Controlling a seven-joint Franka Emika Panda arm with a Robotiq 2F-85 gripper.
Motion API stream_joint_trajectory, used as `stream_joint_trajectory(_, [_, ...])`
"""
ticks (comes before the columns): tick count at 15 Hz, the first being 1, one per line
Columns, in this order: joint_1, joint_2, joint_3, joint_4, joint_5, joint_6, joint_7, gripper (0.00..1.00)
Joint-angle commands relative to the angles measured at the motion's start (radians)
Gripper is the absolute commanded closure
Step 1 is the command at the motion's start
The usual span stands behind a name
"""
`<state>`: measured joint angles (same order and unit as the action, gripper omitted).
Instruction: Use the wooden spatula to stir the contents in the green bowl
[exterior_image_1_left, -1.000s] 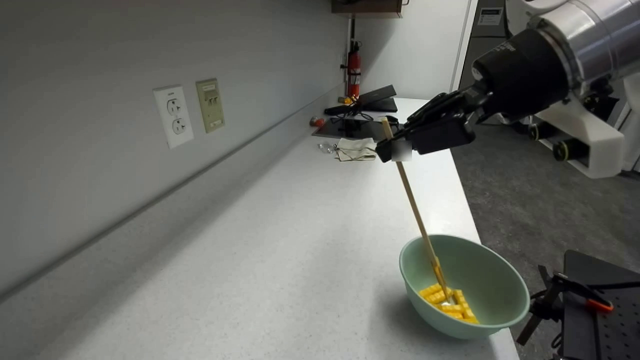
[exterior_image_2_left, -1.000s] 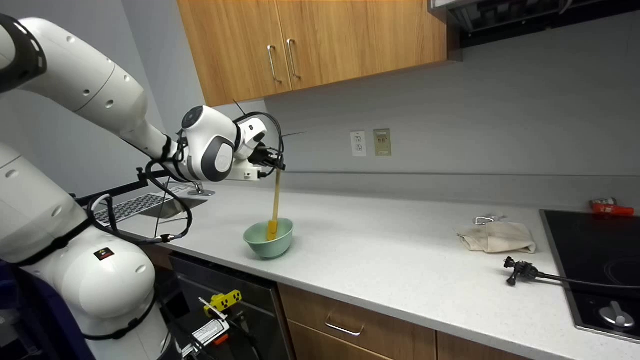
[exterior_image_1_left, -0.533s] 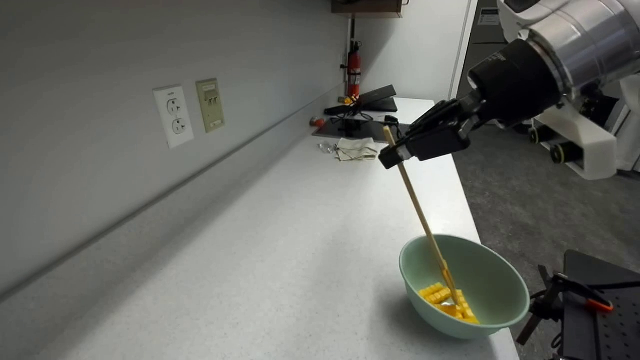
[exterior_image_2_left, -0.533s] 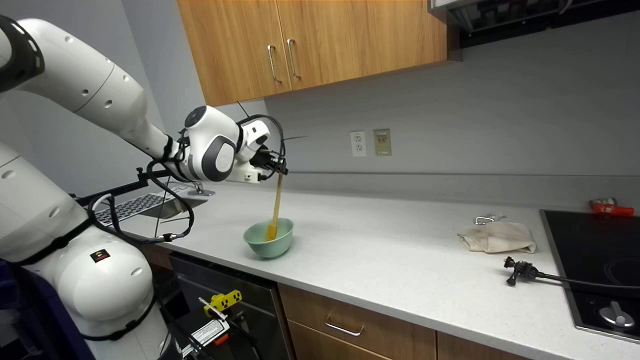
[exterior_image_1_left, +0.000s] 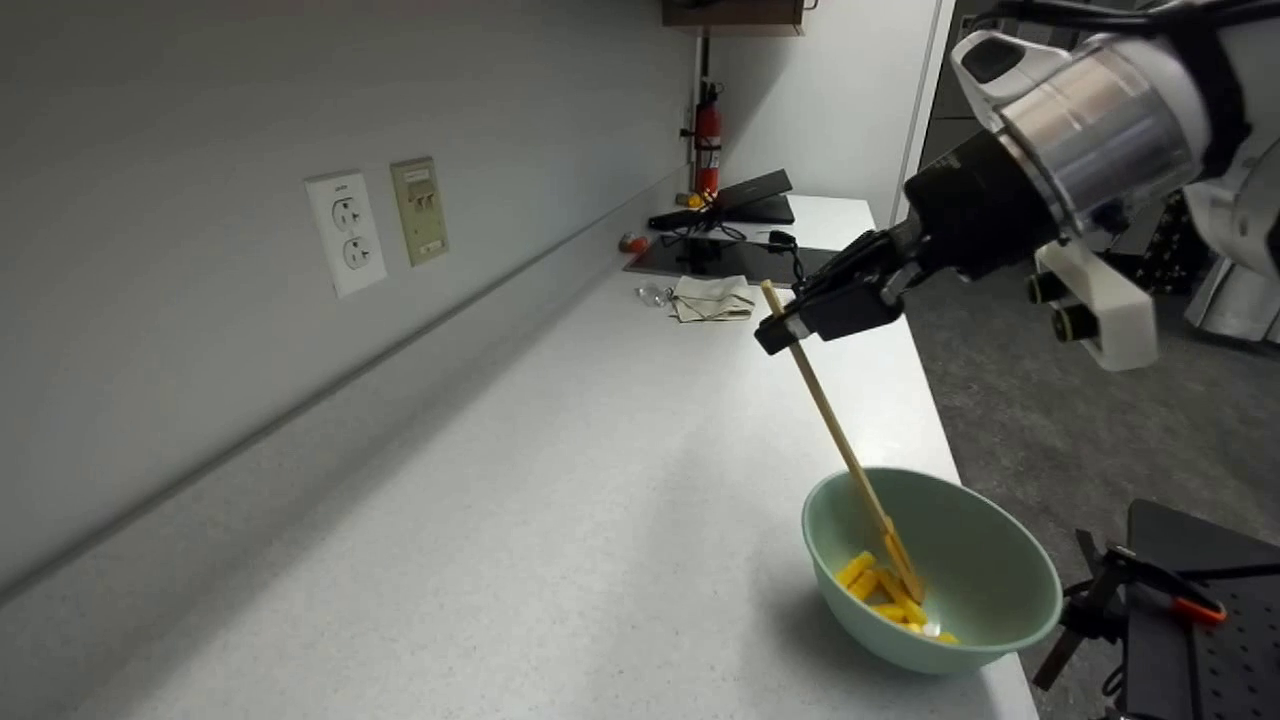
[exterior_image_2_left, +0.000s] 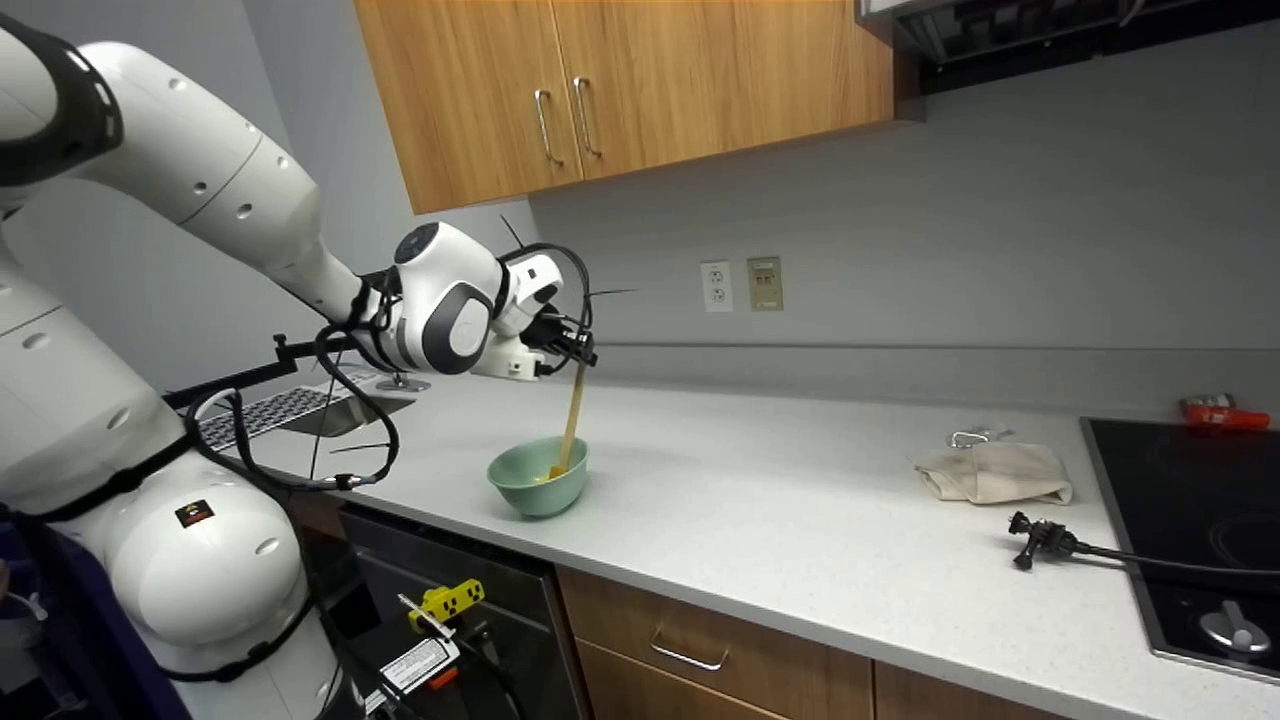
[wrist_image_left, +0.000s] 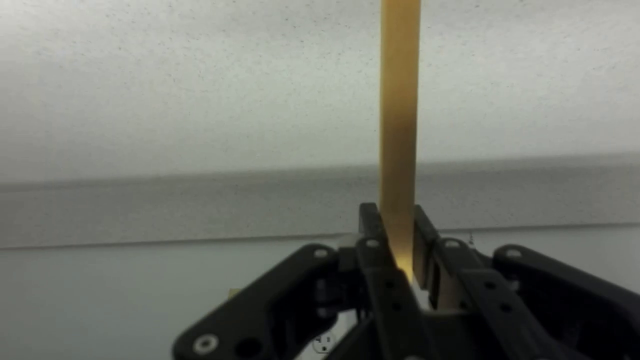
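My gripper (exterior_image_1_left: 785, 325) is shut on the upper handle of the wooden spatula (exterior_image_1_left: 838, 430), which leans down into the green bowl (exterior_image_1_left: 985, 570). In the wrist view the handle of the spatula (wrist_image_left: 400, 90) runs straight out from between the black fingers (wrist_image_left: 371, 220). The spatula's flat end rests among the contents (exterior_image_1_left: 862, 582), loose yellow pieces low in the bowl. From the side, the bowl (exterior_image_2_left: 535, 500) hides most of the contents, and the spatula (exterior_image_2_left: 571, 420) tilts with its top to the right. The bowl is out of the wrist view.
The bowl stands near the front edge of the white counter (exterior_image_2_left: 760, 500). Farther along lie a folded cloth (exterior_image_2_left: 995, 475), a black flexible mount (exterior_image_2_left: 1045, 540) and a cooktop (exterior_image_2_left: 1180, 520). A laptop (exterior_image_2_left: 265, 415) sits behind the arm. Wooden cabinets (exterior_image_2_left: 640, 90) hang above.
The gripper has moved right and slightly lower in an exterior view, tilting the spatula more. Its flat end has swept across the bowl, and the yellow pieces have shifted. The grip holds.
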<state>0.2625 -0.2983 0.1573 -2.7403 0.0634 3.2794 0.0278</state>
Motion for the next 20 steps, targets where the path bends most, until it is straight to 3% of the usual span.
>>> stream_joint_trajectory(1, [-0.007, 0.183, -0.075, 0.075, -0.019, 0.137, -0.032, 0.96])
stream_joint_trajectory(3, [-0.006, 0.234, -0.094, 0.108, -0.021, 0.164, -0.022, 0.96])
stream_joint_trajectory(4, [-0.05, 0.249, -0.062, 0.122, -0.033, 0.167, -0.012, 0.96])
stream_joint_trajectory(9, [-0.076, 0.262, -0.052, 0.175, -0.032, 0.174, -0.011, 0.96])
stream_joint_trajectory(20, [-0.06, 0.225, -0.007, 0.197, -0.033, 0.128, 0.003, 0.96])
